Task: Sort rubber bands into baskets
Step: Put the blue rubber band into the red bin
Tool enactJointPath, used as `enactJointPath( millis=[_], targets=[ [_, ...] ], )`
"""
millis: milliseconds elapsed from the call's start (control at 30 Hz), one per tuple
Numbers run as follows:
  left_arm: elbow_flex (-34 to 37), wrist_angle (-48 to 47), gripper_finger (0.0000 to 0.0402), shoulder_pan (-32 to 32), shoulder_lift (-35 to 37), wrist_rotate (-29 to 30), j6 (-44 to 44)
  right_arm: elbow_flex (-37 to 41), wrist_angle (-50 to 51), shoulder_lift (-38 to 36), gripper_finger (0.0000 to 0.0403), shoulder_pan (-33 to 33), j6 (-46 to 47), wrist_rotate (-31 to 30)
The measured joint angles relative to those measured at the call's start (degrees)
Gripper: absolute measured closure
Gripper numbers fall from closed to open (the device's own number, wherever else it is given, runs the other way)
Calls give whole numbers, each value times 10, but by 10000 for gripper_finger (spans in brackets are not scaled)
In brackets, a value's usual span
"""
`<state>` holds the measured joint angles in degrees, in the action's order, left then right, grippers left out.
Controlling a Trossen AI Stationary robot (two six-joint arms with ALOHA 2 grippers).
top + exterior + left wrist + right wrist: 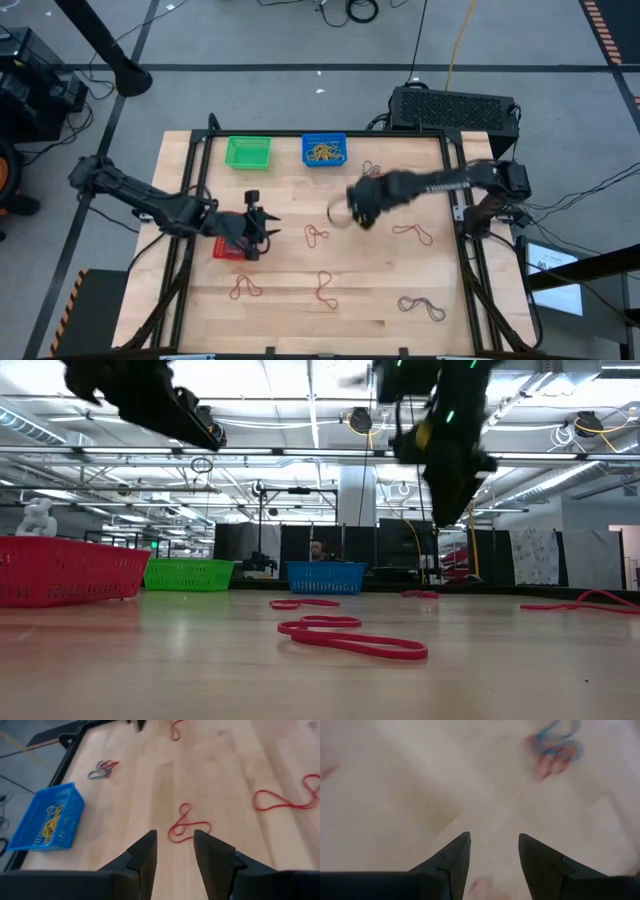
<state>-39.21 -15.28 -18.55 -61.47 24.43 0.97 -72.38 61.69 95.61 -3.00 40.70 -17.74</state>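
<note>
My right gripper (352,212), jaws parted and empty, hangs mid-table near a red rubber band (335,211); I should drop squarely over it before pinching. Left gripper (262,232), jaws apart, waits above the red basket (224,250).

no readable txt, labels, brands or nos. anywhere in any view.

Two baskets (248,152) stand side by side behind scattered rubber bands (318,235).
</note>
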Motion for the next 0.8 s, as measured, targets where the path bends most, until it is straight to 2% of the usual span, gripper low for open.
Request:
enactJointPath(
  millis=[67,167,233,367,600,800],
  targets=[
    [19,36,265,14,0,-13,17,23,-62,1,243,-57,-51,4],
    [60,93,265,40,4,-55,50,55,-177,0,243,-138,-109,50],
    [86,126,265,66,4,-77,62,75,-247,8,243,-189,-113,77],
    [119,167,265,118,6,-126,70,104,-307,23,243,-263,-104,81],
    [145,298,265,175,7,-237,99,122,-365,66,243,-308,-116,75],
    [146,318,265,208,8,-273,110,121,-369,96,243,-310,-105,92]
  ],
)
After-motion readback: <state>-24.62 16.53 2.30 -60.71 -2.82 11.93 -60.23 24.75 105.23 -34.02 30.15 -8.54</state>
